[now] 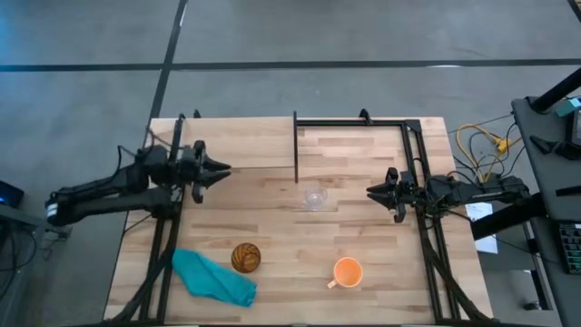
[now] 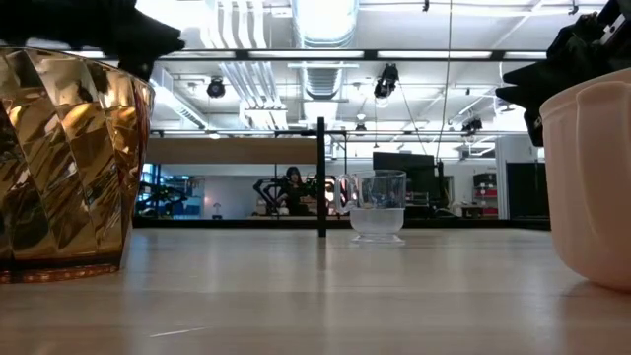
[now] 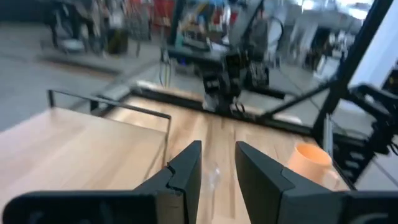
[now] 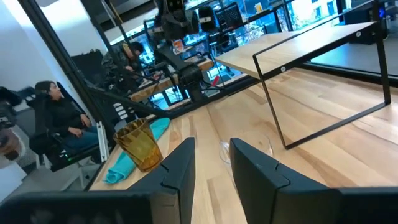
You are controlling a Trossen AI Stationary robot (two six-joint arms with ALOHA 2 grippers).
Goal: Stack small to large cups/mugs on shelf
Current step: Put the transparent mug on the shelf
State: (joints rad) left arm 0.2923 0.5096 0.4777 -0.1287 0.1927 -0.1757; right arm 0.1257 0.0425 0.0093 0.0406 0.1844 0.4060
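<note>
The small clear cup (image 1: 315,197) stands upright on the table near its middle, just near of the shelf's thin black divider (image 1: 296,145). It also shows in the low view (image 2: 378,205). The amber patterned tumbler (image 1: 245,257) and the orange mug (image 1: 347,272) stand toward the near edge. The raised light-wood shelf (image 1: 238,142) is at the far left. My left gripper (image 1: 224,170) is open and empty, above the table left of the clear cup. My right gripper (image 1: 370,191) is open and empty, right of the cup. Each points at the cup (image 4: 245,149).
A teal cloth (image 1: 213,277) lies crumpled left of the tumbler by the near edge. A black metal frame (image 1: 413,154) runs along the far and right sides. Yellow cables (image 1: 481,145) lie off the table's right. A person (image 4: 59,115) sits beyond the table.
</note>
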